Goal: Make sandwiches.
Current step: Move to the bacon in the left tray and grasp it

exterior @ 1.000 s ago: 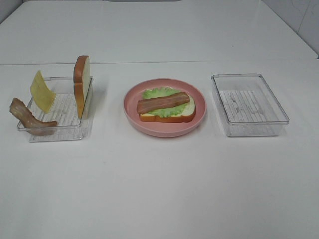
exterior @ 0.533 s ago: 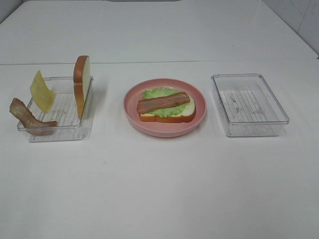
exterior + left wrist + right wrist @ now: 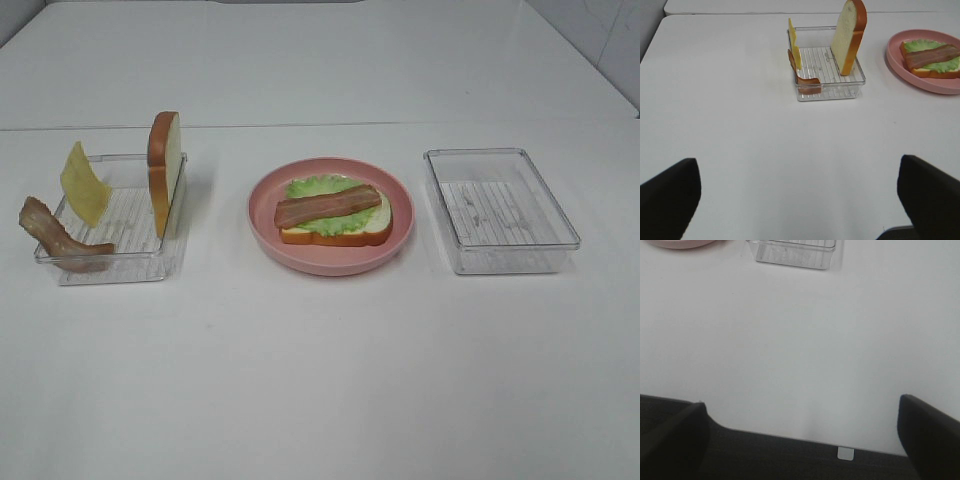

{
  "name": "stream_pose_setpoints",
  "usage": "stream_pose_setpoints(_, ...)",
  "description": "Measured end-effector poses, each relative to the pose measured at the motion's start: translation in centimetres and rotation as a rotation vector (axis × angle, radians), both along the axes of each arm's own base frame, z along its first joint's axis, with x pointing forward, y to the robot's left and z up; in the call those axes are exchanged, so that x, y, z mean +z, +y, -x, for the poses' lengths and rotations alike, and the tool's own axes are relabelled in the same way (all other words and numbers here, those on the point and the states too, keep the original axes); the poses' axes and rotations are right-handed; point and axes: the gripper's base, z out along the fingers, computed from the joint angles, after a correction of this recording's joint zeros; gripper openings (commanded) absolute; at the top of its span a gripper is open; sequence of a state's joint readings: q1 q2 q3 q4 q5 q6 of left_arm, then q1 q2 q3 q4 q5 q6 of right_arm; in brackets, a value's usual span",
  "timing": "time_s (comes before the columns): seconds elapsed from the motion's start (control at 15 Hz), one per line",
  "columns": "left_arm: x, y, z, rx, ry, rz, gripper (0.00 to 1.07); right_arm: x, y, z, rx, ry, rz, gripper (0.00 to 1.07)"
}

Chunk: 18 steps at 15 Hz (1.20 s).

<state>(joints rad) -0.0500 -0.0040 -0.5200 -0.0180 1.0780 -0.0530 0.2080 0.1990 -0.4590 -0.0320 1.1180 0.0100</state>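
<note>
While the left gripper (image 3: 797,167) and right gripper (image 3: 802,405) hang wide open and empty over the near worktop (image 3: 320,380), the half-built sandwich (image 3: 333,214) lies well beyond them on the pink plate (image 3: 300,255), with another bread slice (image 3: 164,170) upright in the left tray (image 3: 130,262).

No text, label, brand, number or sign can be read anywhere here.

Sandwich (image 3: 332,216) lies on plate (image 3: 330,264), between left tray (image 3: 130,269) and right tray (image 3: 500,215).
</note>
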Motion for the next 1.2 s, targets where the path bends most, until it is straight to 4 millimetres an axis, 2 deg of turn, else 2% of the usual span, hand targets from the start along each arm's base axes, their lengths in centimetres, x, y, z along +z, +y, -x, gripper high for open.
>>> stream_pose_setpoints(0.73, 0.0, 0.0, 0.0, 0.000, 0.000, 0.000, 1.01, 0.0, 0.0, 0.0, -0.010, -0.003, -0.003, 0.99)
stream_pose_setpoints(0.87, 0.0, 0.0, 0.0, 0.000, 0.000, 0.000, 1.01, 0.0, -0.1, 0.1, -0.069, -0.013, -0.011, 0.99)
stream_pose_setpoints(1.0, 0.0, 0.0, 0.0, 0.000, 0.000, 0.000, 1.01, 0.1, -0.2, 1.4, -0.208, -0.118, -0.026, 0.99)
stream_pose_setpoints(1.2, 0.0, 0.0, 0.0, 0.000, 0.000, 0.000, 1.01, 0.1, -0.1, 2.6, -0.276, -0.206, -0.032, 0.99)
